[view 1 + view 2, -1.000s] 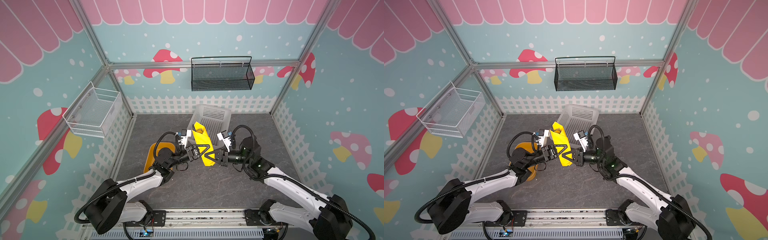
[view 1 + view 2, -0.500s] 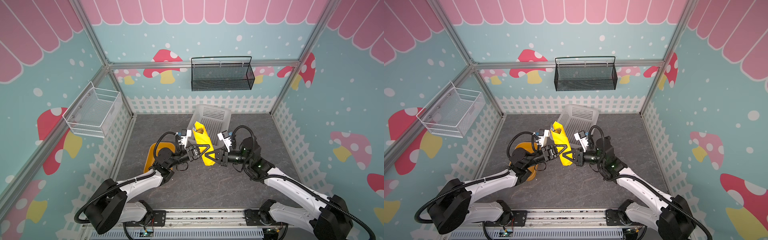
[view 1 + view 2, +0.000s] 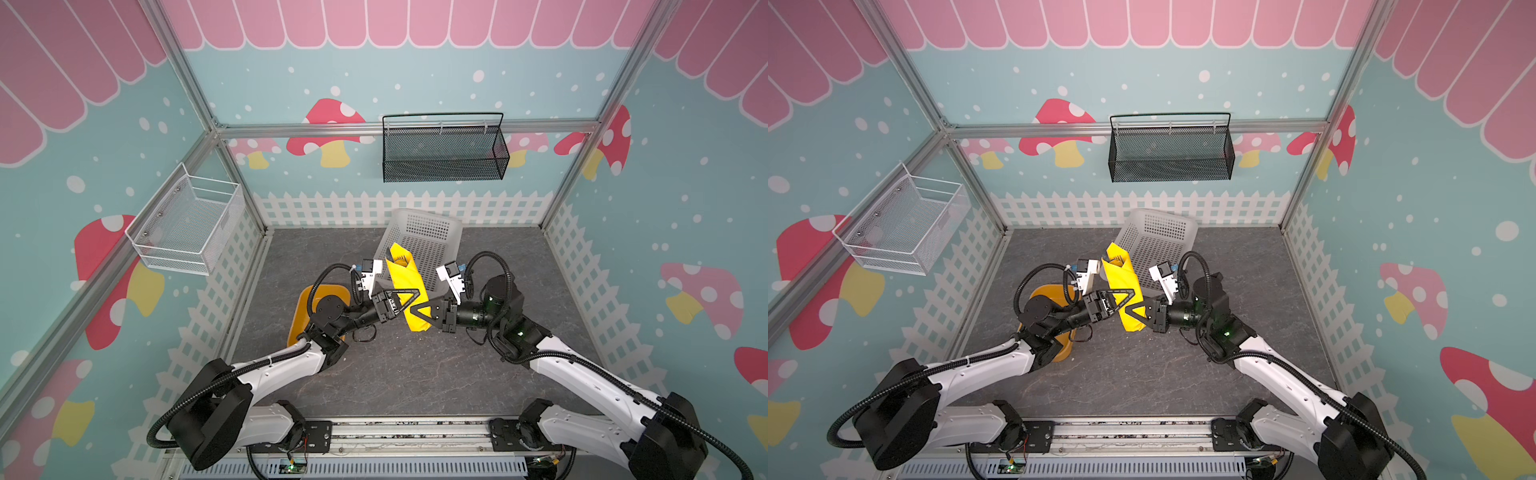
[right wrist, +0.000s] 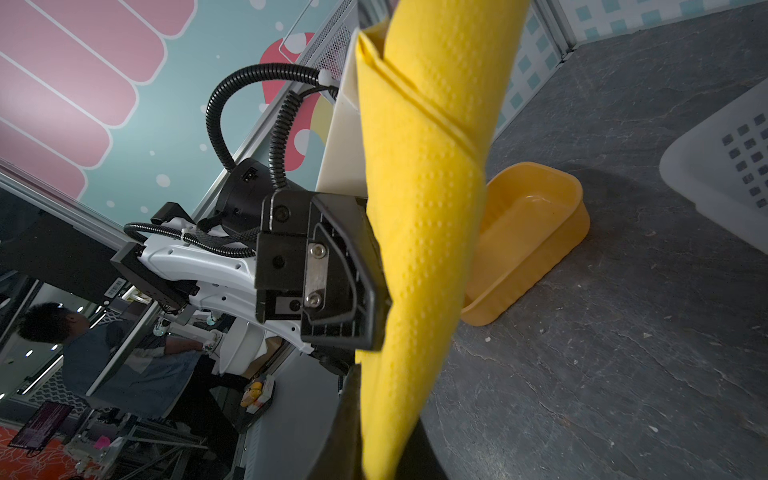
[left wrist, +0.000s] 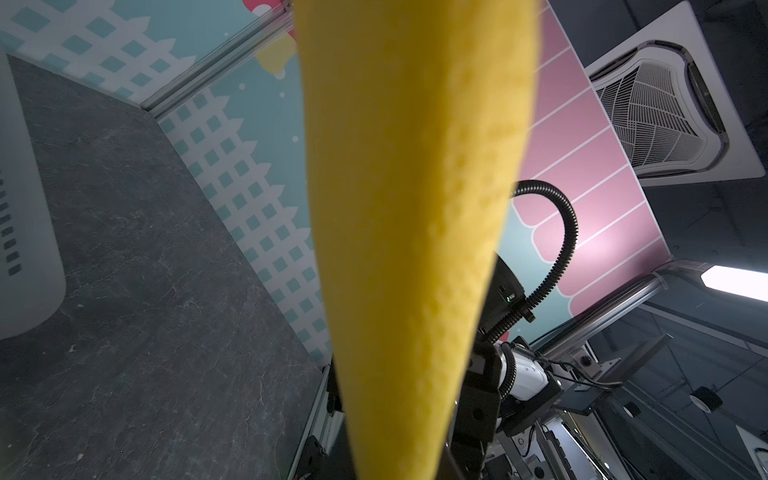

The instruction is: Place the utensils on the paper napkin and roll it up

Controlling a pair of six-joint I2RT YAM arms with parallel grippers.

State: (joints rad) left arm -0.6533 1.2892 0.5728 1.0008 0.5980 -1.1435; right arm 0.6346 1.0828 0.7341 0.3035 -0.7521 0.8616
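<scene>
Paper napkin (image 3: 403,274), bright yellow, is already wound into a tight tube and is held clear of the bench (image 3: 395,374). It hangs above the middle of the bench towards the far edge, just in front of the white perforated basket (image 3: 432,237). The tube stands steeply, its open end up and tilted towards the basket. Something dark shows inside that opening, but the utensils cannot be made out; they are presumably wrapped within.

The left gripper (image 3: 409,295) is clamped across the middle of the tube, and the right gripper (image 3: 417,309) is clamped on it just below, near the lower end. The right wrist view shows the outer flap of the paper napkin lying diagonally over the roll (image 4: 419,124), held only by the wrap's own tension. The orange-yellow tray (image 3: 301,316) sits near the left edge of the bench, apart from the roll.

The rolling looks finished, so the step in hand is holding the bundle still. The next move calls for letting go with the right gripper. The left gripper should keep its hold, so that the paper does not spring open or let the metal slide out of the lower end.
</scene>
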